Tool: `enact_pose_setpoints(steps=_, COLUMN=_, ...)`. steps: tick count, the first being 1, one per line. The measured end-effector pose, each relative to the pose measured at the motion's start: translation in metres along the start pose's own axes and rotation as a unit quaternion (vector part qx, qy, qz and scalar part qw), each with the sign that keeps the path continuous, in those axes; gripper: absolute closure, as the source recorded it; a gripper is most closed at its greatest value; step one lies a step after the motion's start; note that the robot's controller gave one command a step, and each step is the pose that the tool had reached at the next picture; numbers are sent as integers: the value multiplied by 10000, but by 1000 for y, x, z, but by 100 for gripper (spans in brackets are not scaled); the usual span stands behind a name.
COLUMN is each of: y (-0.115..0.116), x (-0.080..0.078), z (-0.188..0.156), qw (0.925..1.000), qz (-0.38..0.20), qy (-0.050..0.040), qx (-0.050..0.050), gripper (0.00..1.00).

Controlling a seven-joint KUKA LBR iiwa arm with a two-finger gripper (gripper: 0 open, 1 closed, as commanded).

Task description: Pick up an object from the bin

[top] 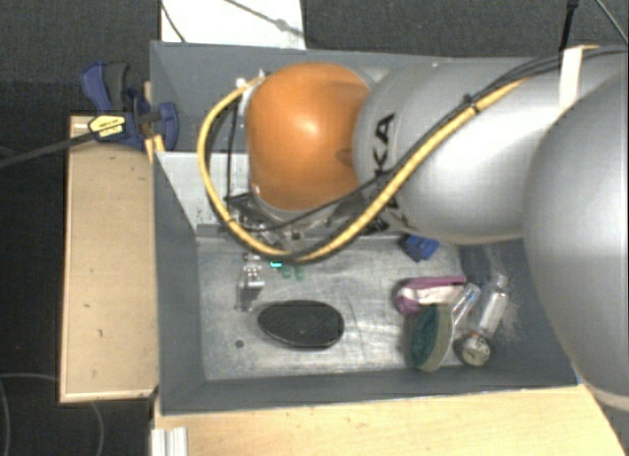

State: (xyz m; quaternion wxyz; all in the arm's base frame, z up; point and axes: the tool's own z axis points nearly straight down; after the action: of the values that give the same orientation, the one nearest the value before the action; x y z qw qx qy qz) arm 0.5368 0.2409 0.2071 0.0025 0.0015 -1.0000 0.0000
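Observation:
A flat black oval pad (301, 324) lies on the bin floor, left of the middle and near the front wall. My gripper (252, 285) reaches down from under the orange cover, just above and to the left of the pad's left end. Most of it is hidden by the cover and cables. Nothing shows in its grasp.
At the front right lies a small heap: a pink-purple tube (428, 293), a dark green round brush (429, 338) and clear and silvery pieces (482, 322). A small blue thing (421, 247) sits under the arm at the back right. The arm covers the bin's back and right.

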Motion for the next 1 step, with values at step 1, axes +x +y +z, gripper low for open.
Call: enact_pose_setpoints(steps=1, y=-63, x=27, z=116, qw=9825, qz=-1860, qy=-3, qx=8, gripper=0)
